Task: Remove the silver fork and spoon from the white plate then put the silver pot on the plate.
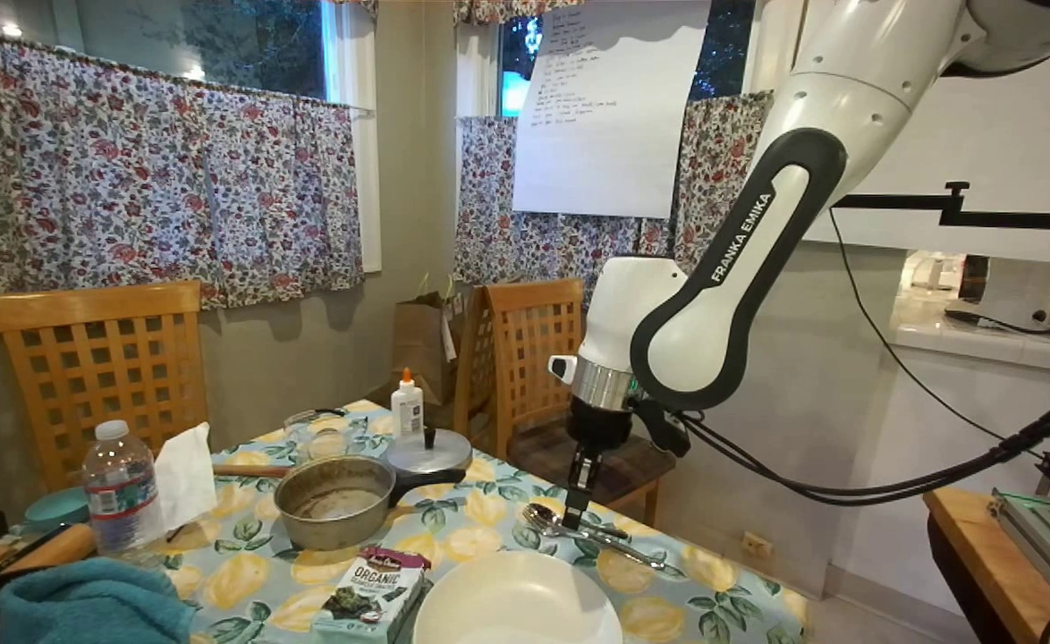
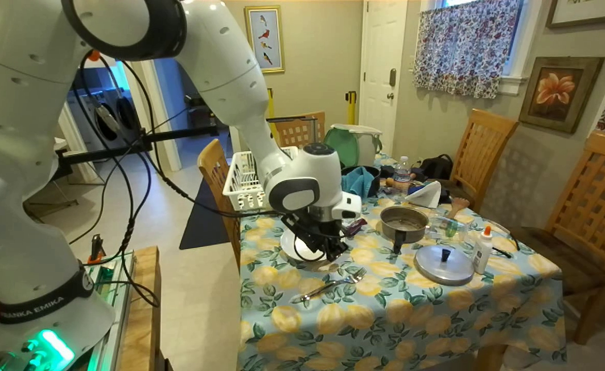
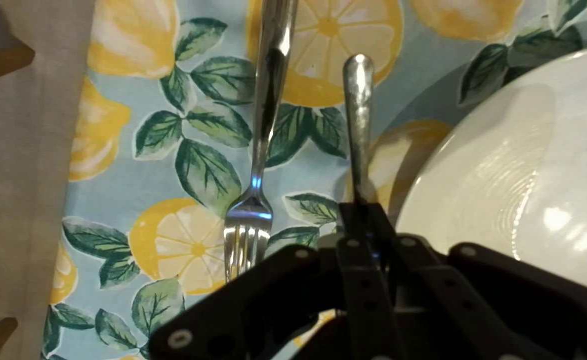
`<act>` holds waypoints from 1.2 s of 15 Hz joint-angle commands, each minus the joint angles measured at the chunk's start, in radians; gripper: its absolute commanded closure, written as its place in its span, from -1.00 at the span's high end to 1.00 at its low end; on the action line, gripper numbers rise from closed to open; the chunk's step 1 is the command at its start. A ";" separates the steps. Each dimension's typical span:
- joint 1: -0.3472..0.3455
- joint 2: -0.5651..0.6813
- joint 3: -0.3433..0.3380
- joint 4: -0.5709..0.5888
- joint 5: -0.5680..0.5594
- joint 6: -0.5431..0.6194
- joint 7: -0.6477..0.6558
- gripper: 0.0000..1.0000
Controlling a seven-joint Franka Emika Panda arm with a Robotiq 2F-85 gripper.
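Note:
In the wrist view my gripper point(image 3: 367, 212) is shut on the silver spoon point(image 3: 359, 95); the spoon's handle sticks out past the fingertips and its bowl is hidden below the jaws. The silver fork point(image 3: 248, 215) lies on the tablecloth to the left of it, and also shows in an exterior view point(image 2: 332, 285). The white plate point(image 3: 478, 165) is close by on the right, with no cutlery on its visible part. In an exterior view the gripper point(image 1: 573, 514) points down, low over the cloth beyond the plate point(image 1: 516, 604). The silver pot point(image 1: 333, 526) stands on the table, apart from the plate.
A silver lid point(image 2: 444, 265) and a glue bottle point(image 2: 482, 251) stand near the pot. Beside the plate is a snack box point(image 1: 373, 595). A water bottle point(image 1: 121, 492), a white napkin point(image 1: 187, 478) and a teal towel point(image 1: 96, 604) crowd the far end.

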 commanded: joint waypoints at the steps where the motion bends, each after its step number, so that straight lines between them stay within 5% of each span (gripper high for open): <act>1: -0.001 0.042 0.001 0.030 0.010 0.013 0.021 -0.97; 9: 0.004 0.107 -0.009 0.080 0.001 0.019 0.031 -0.97; 10: 0.004 0.113 -0.008 0.087 0.003 0.018 0.034 -0.37; 18: 0.032 0.048 -0.013 0.054 -0.002 0.030 0.065 0.59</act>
